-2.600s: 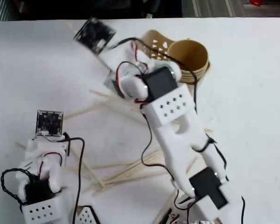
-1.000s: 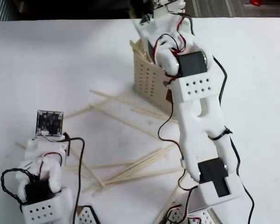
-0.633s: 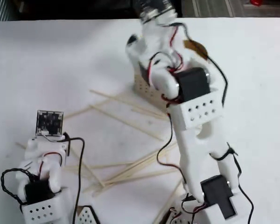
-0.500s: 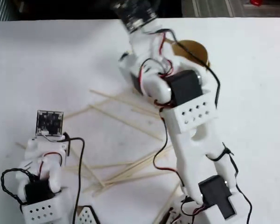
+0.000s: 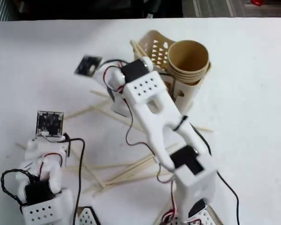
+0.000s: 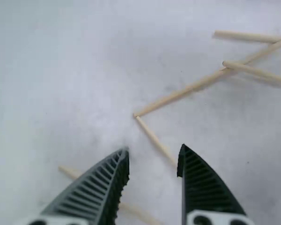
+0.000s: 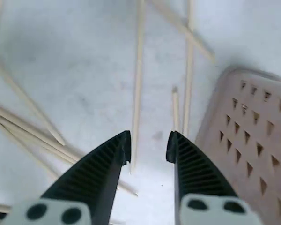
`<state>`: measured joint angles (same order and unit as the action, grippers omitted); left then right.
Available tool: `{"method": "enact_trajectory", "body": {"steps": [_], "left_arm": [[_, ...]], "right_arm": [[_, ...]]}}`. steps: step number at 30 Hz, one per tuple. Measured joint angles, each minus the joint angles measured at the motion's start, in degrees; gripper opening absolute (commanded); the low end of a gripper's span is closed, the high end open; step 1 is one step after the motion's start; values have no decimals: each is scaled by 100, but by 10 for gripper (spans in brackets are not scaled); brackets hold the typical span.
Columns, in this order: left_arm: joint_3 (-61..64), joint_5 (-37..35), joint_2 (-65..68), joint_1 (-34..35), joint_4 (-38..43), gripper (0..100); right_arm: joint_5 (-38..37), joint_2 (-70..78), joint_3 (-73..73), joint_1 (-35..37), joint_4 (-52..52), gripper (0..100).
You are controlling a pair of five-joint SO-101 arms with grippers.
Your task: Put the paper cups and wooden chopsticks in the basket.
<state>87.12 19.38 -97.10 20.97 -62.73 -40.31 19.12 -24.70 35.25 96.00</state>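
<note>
Wooden chopsticks [image 5: 126, 171] mostly still loose on the table [image 5: 253, 93], so roughly half done at best. At far left, the left gripper [image 6: 153, 151] low over the white surface, jaws apart and holding nothing, one chopstick lying just ahead of the tips. Across the middle, a crossed litter of at least ten chopsticks, some tucked under the arm. Next, the right gripper [image 7: 149, 140] down near the basket wall, jaws apart and empty, more chopsticks on the table beneath it. Farther right, one basket [image 5: 154, 44], upright, with a couple of chopsticks poking from its near corner. At its right end, paper cups [image 5: 188, 58] nested in a single stack inside, probably four going by the rims. Cups part judged finished. Left to do: gathering the loose chopsticks and dropping them in.
</note>
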Motion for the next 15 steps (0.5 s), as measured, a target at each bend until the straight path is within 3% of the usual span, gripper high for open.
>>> {"method": "enact_trajectory", "body": {"steps": [8,15], "left_arm": [[0,0,0,0,0,181],[0,0,0,0,0,181]], "right_arm": [[-1881,1116,0,-536,-484,146],[-2268,1662,0,-703,-949,247]]}}
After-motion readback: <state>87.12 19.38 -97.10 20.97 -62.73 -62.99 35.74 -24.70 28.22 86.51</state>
